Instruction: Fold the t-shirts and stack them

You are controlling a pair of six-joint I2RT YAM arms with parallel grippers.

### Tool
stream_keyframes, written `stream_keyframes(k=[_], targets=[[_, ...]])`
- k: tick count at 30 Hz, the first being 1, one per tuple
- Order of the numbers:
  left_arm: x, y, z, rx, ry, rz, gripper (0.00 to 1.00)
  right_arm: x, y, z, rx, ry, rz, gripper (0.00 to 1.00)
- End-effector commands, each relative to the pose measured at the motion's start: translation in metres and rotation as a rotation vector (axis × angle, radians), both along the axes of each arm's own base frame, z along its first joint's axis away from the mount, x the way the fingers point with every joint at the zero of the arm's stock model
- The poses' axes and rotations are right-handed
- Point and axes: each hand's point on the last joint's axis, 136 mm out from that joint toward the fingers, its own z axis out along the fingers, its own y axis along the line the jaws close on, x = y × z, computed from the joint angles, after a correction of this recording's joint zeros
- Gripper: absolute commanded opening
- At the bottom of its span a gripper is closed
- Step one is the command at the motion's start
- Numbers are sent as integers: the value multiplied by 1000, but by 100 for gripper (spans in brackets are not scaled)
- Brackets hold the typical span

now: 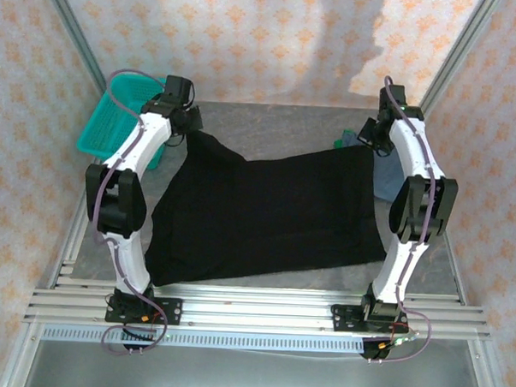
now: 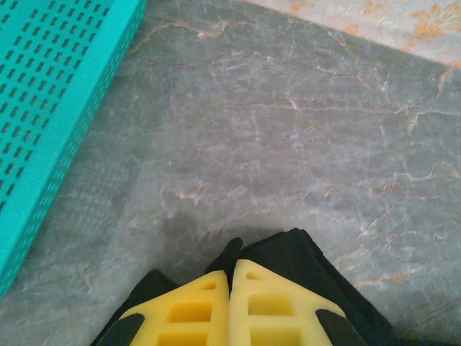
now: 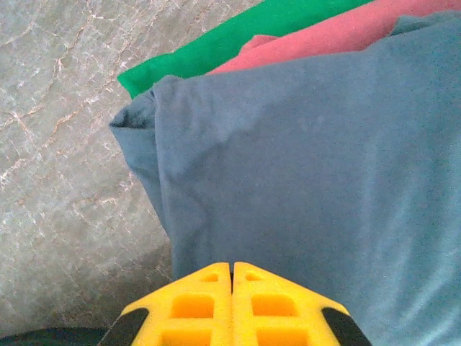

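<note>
The worktop (image 1: 278, 117) is grey stone-look with pale veins. It is closed in on three sides by walls (image 1: 248, 39) papered in peach with an orange floral repeat, and bare aluminium posts stand at the far corners. Ribbed aluminium rails (image 1: 253, 313) along the near edge carry both arm bases. A teal plastic mesh basket (image 1: 115, 123) sits at the far left, against the wall.

A large plain black cloth t-shirt (image 1: 266, 211) lies spread across the middle of the worktop. Its long axis runs left to right, and the near edge slants slightly away toward the right. Its far left corner is drawn up to the left gripper (image 2: 230, 265), whose yellow fingers are pressed together on a fold of the black cloth (a little pokes out past the tips).

The right gripper (image 3: 231, 268) is likewise pressed together at the shirt's far right corner. Whether cloth is caught between its fingers is hard to tell from this angle. Just beyond it lies a folded slate-blue shirt (image 3: 302, 158) on a pinkish-red shirt (image 3: 324, 32), with a green shirt (image 3: 216, 43) at the bottom.
</note>
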Motion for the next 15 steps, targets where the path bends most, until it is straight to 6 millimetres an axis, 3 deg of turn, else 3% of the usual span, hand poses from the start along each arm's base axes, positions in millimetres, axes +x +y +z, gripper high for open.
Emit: stream_keyframes(k=[1,9,15], targets=[[-20,3,32,-8,-74,10,0,-19,-10,9,-59,-2,11,0],[-97,15,17,-19,-32,77,0,-59,-10,0,-82,27,36,0],[-162,28,-8,-27,33,162,0,-94,-9,-11,-85,67,38,0]])
